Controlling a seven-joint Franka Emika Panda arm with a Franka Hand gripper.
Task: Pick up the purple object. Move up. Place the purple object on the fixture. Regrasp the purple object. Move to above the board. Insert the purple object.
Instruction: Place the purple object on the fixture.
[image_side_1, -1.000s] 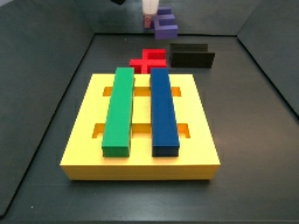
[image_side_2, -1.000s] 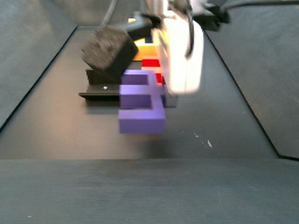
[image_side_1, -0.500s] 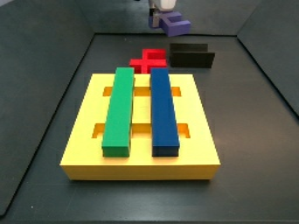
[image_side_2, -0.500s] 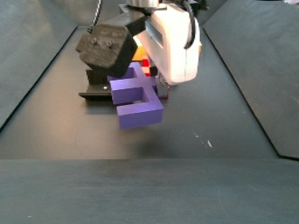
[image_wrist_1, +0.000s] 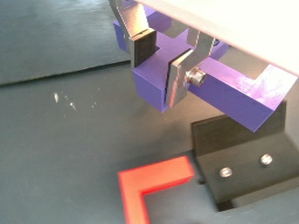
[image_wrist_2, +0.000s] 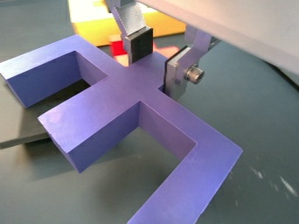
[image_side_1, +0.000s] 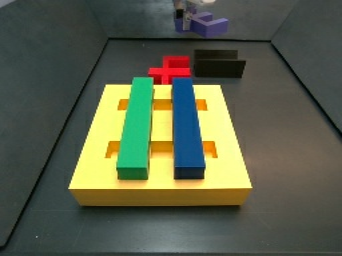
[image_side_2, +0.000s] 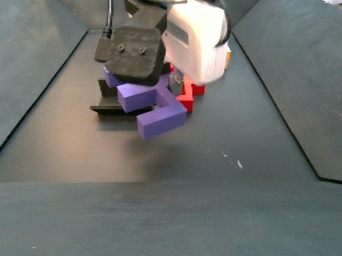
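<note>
The fingers (image_wrist_2: 158, 59) are clenched on the purple block (image_wrist_2: 128, 109), high above the fixture (image_side_1: 221, 64); a tilted set-down could topple it.

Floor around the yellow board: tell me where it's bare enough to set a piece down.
Bare floor lies left and right of the board, out to the walls, and in front of it. Behind it is crowded: the red cross block and the fixture sit close together, with the gripper holding the purple object above them.
</note>
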